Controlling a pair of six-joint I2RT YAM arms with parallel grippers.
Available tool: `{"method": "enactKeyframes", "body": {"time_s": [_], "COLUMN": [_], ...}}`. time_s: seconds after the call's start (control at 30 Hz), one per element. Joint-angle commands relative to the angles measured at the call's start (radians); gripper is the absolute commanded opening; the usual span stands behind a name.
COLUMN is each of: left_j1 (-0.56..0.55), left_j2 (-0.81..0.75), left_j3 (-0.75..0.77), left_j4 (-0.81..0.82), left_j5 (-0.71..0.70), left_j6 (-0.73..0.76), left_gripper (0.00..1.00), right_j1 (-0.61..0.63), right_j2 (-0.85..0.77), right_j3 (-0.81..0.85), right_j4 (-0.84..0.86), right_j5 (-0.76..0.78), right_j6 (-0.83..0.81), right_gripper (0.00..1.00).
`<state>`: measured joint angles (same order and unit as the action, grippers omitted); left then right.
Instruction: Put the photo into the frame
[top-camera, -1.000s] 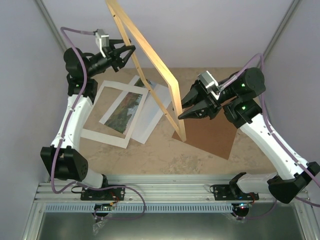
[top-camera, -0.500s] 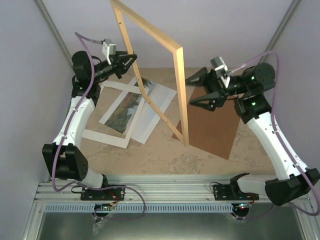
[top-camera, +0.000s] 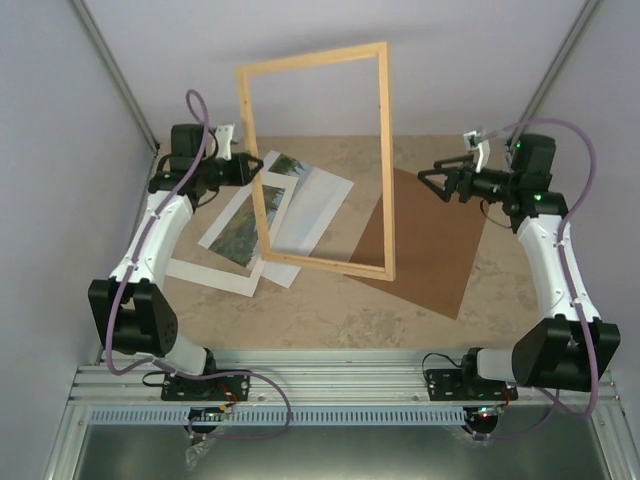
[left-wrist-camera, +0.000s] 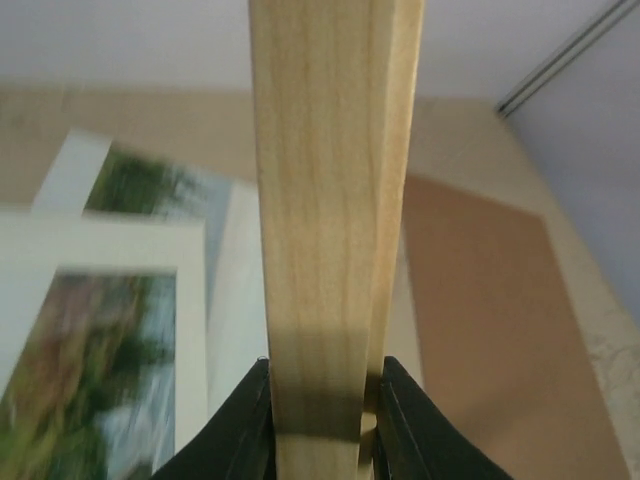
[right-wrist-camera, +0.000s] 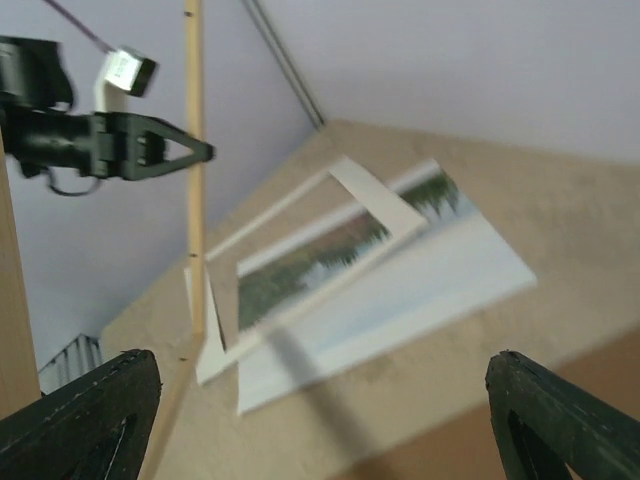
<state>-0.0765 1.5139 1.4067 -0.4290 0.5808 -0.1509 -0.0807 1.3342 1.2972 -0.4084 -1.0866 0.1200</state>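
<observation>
at wrist level, left tool (left-wrist-camera: 323, 385) clamps frame (left-wrist-camera: 325, 180).

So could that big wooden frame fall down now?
Maybe. Only the left gripper pinches the frame, by one thin slat, so it could twist or slip. The right gripper is open and off it. Lowered carelessly, the frame could also bump the photo and white mat lying below.

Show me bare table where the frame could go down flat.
Widest bare strip: near edge of the table, between the white mat, the brown board and the aluminium rail. Smaller patch right of the board. Crowded: left-centre, where mat, photo and white sheet overlap below the frame, upright in the left gripper.
</observation>
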Motion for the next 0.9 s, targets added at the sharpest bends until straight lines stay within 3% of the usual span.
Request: {"method": "enactKeyframes", "body": {"time_s": [0.0,0.23,0.4,0.57,0.87], "left_j1": [-0.039,-0.180,-0.264,-0.326,-0.350], "left_j2": [-0.005,0.080,0.217,0.367,0.570], "left_j3": [-0.065,-0.093,-0.047,0.057,0.181], "left_j4": [-0.159,-0.180,-0.175,-0.215,-0.245], "left_j5": [-0.095,-0.261,-0.327,-0.404,-0.434], "left_j6": [-0.039,-0.080,-0.148,-0.184,-0.201], "left_gripper": [0.00,0.00,0.00,0.00,0.00], "right_j1": [0.003,0.003,0.002,-0.043,-0.090], "right_j2": [-0.035,-0.032,0.016,0.020,0.102], "right_j3": [-0.109,-0.247,-0.287,-0.349,-0.376], "right_j4": [-0.107,-0.087,-0.135,-0.130,-0.131], "right_j5": [0.209,0.275,0.480,0.592,0.605], "right_j6": [-0.083,-0.089,-0.009,-0.015,-0.113], "right_gripper": [0.90,0.91,0.92,0.92,0.89]}}
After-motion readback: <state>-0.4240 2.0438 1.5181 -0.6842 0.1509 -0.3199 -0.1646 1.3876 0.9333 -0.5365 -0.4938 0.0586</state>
